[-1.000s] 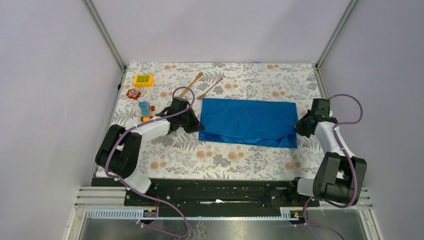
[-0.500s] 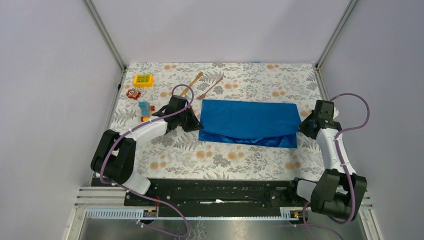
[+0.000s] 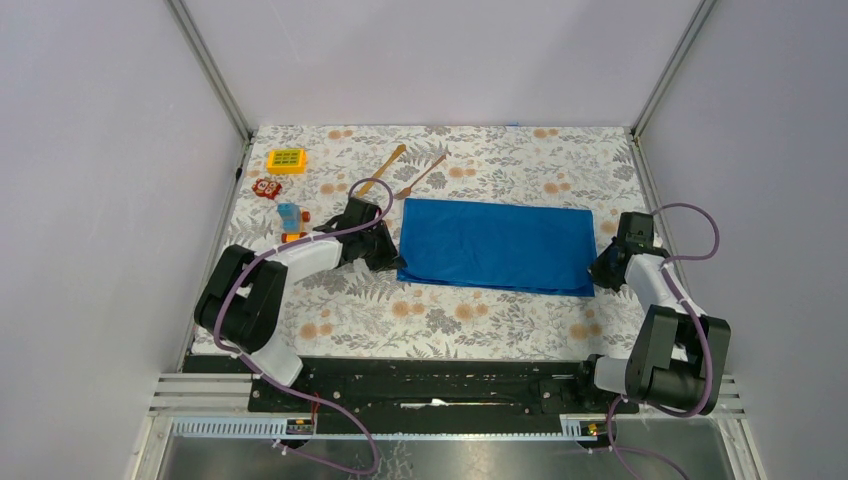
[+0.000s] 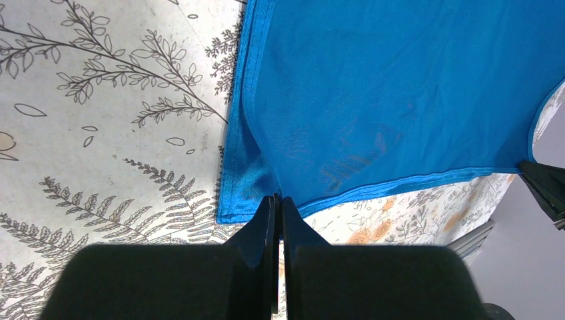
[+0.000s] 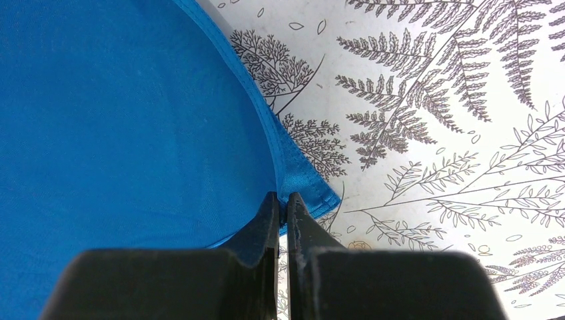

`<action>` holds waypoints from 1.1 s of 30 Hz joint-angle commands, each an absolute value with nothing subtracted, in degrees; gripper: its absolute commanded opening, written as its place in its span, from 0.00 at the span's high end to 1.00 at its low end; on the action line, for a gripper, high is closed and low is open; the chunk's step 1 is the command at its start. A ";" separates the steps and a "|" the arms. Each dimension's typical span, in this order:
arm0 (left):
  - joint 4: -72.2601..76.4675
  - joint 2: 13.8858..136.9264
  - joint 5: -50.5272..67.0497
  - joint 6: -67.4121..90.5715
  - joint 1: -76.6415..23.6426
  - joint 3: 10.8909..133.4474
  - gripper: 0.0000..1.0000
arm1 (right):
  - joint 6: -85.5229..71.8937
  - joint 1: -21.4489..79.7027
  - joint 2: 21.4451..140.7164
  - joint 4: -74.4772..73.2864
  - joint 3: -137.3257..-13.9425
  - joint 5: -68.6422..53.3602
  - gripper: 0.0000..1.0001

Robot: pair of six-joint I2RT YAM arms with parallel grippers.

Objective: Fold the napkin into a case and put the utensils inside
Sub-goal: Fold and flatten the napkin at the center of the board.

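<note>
- Left arm [image 3: 310, 256] and right arm [image 3: 662, 282]: white rounded link shells, bulky black joint housings
- Thin purple cable [image 3: 690, 206] looping along each arm
- Matte black, flat-sided fingers [image 4: 263, 227] on left gripper [image 4: 278, 200] and right gripper [image 5: 283, 198]
- Black base rail [image 3: 440, 380] at 6 o'clock

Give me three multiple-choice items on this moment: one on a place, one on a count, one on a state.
1. The utensils lie: A on the napkin; B beyond its far left corner; C beside the right arm.
2. Small toys at far left: A one; B three; C five.
3. The left tool is: A shut on the napkin's corner; B open above it; C shut on a utensil.
Key: B, both lie past the cloth's edge; B, one yellow, one red, one blue-orange; A, it pinches the blue hem, closed.
</note>
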State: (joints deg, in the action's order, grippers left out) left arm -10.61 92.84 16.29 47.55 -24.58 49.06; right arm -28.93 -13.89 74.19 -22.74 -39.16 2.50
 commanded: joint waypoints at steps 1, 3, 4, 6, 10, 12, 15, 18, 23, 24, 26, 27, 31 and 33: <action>-8.65 92.55 16.08 46.79 -24.79 47.99 1.00 | -28.98 -14.06 73.11 -21.74 -39.03 4.34 1.00; -9.30 92.48 16.29 46.52 -24.79 48.15 1.00 | -29.06 -14.05 72.04 -22.61 -39.24 5.06 1.00; -9.50 92.28 16.34 46.54 -24.79 48.13 1.00 | -29.20 -14.05 71.16 -23.00 -39.40 5.51 1.00; -9.73 91.67 16.52 46.73 -24.87 47.85 1.00 | -29.29 -14.06 70.01 -23.27 -39.42 6.36 1.00; -10.47 91.50 16.44 46.58 -25.39 47.55 1.00 | -29.00 -14.06 70.29 -23.82 -39.47 7.30 1.00; -10.95 92.44 15.95 46.45 -25.40 47.53 1.00 | -29.13 -14.06 71.05 -23.83 -39.18 6.98 1.00; -11.79 93.38 15.17 46.53 -25.40 47.89 1.00 | -29.32 -14.06 71.78 -23.82 -38.91 6.04 1.00; -11.93 93.60 14.33 46.58 -25.40 47.90 1.00 | -29.65 -14.06 72.30 -23.90 -38.85 6.21 1.00; -12.80 94.70 13.89 46.66 -25.36 48.21 1.00 | -30.12 -14.06 74.10 -25.19 -39.62 6.49 1.00; -12.89 94.79 13.78 46.81 -25.40 48.05 1.00 | -30.29 -14.06 74.09 -25.21 -39.50 6.51 1.00; -13.00 94.96 13.47 47.01 -25.40 47.91 1.00 | -30.60 -14.06 74.01 -25.46 -39.40 6.45 1.00; -13.24 95.05 13.22 47.06 -25.40 47.97 1.00 | -30.76 -14.06 73.88 -25.55 -39.24 6.44 1.00; -13.98 95.85 12.54 46.72 -25.40 48.44 1.00 | -30.81 -14.06 73.91 -25.90 -39.28 7.72 1.00; -14.28 96.39 12.61 46.61 -25.38 48.71 1.00 | -31.01 -14.07 74.08 -26.28 -39.49 8.18 1.00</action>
